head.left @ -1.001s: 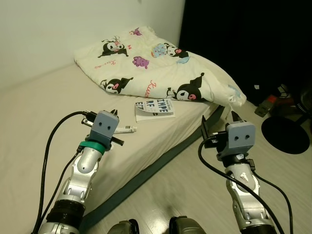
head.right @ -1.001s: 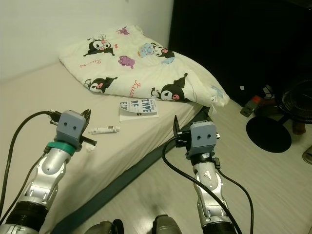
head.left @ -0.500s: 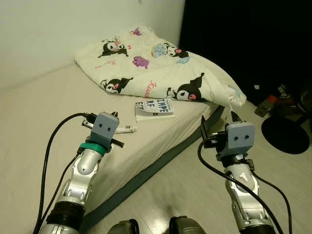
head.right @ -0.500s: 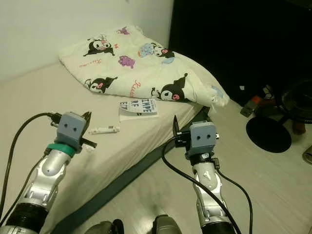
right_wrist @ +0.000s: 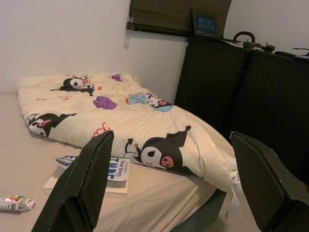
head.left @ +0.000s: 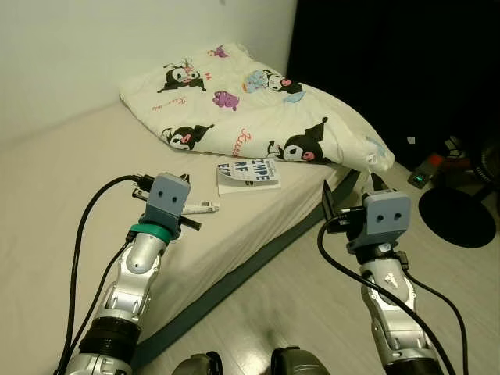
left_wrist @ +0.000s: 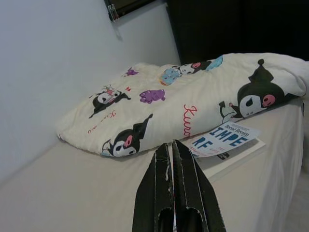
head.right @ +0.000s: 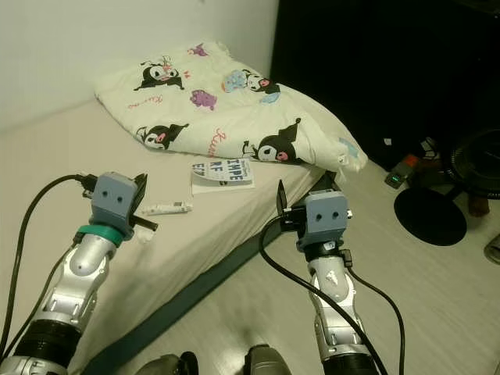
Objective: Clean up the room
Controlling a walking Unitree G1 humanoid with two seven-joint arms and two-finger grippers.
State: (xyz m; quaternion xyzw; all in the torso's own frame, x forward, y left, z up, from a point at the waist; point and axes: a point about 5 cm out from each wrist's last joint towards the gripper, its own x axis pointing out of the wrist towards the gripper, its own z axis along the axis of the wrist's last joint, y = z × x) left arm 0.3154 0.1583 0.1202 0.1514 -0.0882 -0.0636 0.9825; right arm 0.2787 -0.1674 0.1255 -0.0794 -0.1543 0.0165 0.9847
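Tidying looks barely begun: a book (head.left: 248,173) and small tube (head.left: 201,207) lie on the bed (head.left: 47,180), left tool (left_wrist: 170,166) pressed together, right tool (right_wrist: 171,186) spread, neither holding anything.

**Cloth, paper and plastic before us**

We see a soft, matt printed quilt (head.left: 250,101) on a smooth beige sheet (head.left: 62,180), a glossy paper book (head.left: 247,174), a shiny plastic tube (head.left: 201,207), and a pale, slightly reflective wood-look floor (head.left: 312,289).

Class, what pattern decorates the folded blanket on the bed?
Black cartoon characters on cream folded blanket; left wrist view shows it best.
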